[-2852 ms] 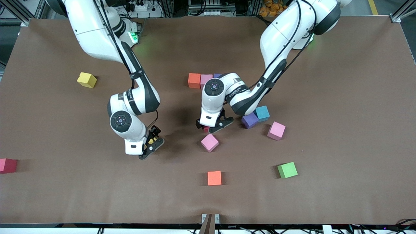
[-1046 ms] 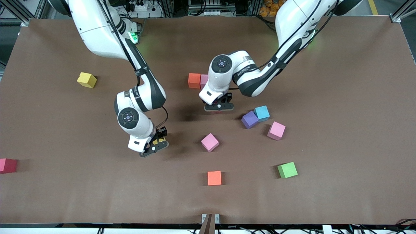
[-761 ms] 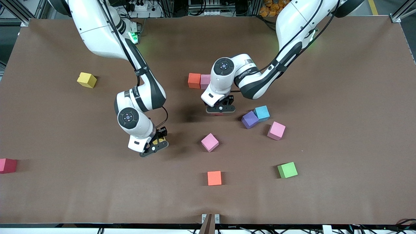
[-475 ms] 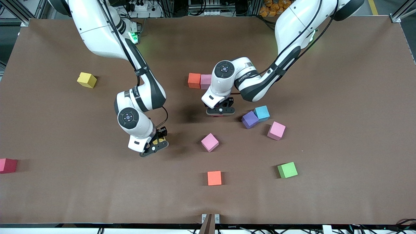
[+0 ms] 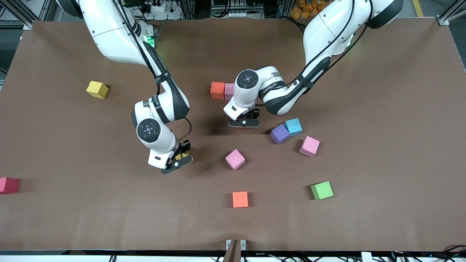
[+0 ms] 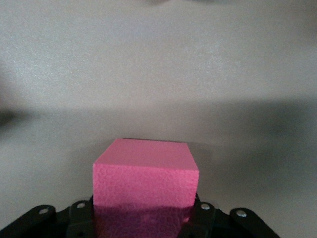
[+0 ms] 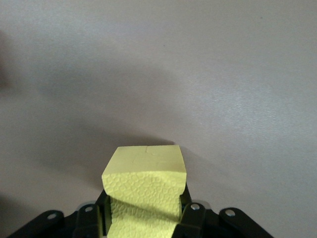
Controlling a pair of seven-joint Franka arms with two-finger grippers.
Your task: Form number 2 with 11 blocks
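The left gripper (image 5: 244, 122) has its fingers clamped on a pink block (image 6: 145, 181) just above the worktop (image 5: 364, 109), beside the started orange-and-pink row (image 5: 222, 90). The right gripper (image 5: 177, 162) grips a yellow block (image 7: 145, 186), waiting; a tilted release could leave gaps in the 2

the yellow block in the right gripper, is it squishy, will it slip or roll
The yellow block looks soft: its pebbled, foam-like face bows inward where the right gripper squeezes it. That matte texture probably grips well, so slipping seems unlikely. Flat faces mean it should not roll when set down.
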